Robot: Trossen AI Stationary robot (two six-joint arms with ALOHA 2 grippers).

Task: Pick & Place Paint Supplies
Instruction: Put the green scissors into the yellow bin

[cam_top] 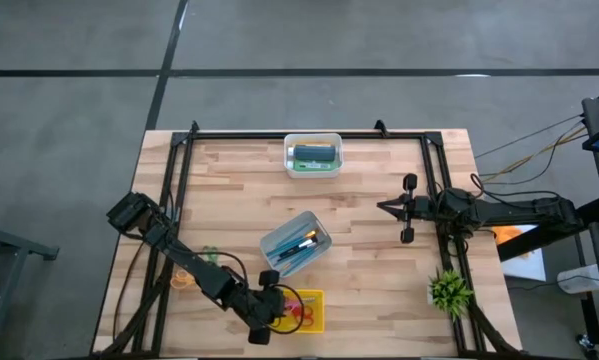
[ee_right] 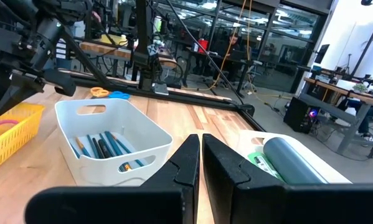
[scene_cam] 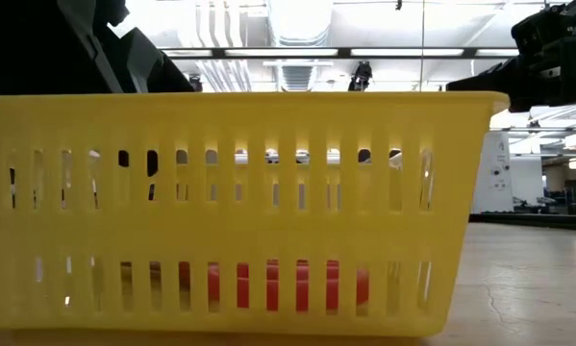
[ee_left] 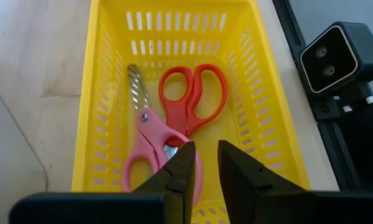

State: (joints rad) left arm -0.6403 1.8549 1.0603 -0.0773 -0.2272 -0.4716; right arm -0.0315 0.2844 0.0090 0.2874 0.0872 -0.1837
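Several thin brushes [cam_top: 301,243] [ee_right: 104,147] lie in a white bin [cam_top: 279,240] at the table's middle. Green and dark blue tubes [cam_top: 313,155] lie in a second white bin [cam_top: 313,170] at the far edge; the dark one [ee_right: 292,159] shows in the right wrist view. My left gripper [ee_left: 205,167] hangs open, slanting down, over the left end of a yellow basket [ee_left: 86,124] [cam_top: 314,300]. Nothing is between its fingers. My right gripper [ee_right: 200,149] [cam_top: 387,208] waits shut at the right, pointing level toward the table's middle.
Pink scissors [ee_left: 150,134] and red scissors [ee_left: 192,93] lie flat in the yellow basket, which fills the low view [scene_cam: 239,211]. More scissors [ee_right: 108,94] lie on the table at the left. A green spiky plant [cam_top: 449,291] stands at the near right. A black frame [cam_top: 309,134] borders the table.
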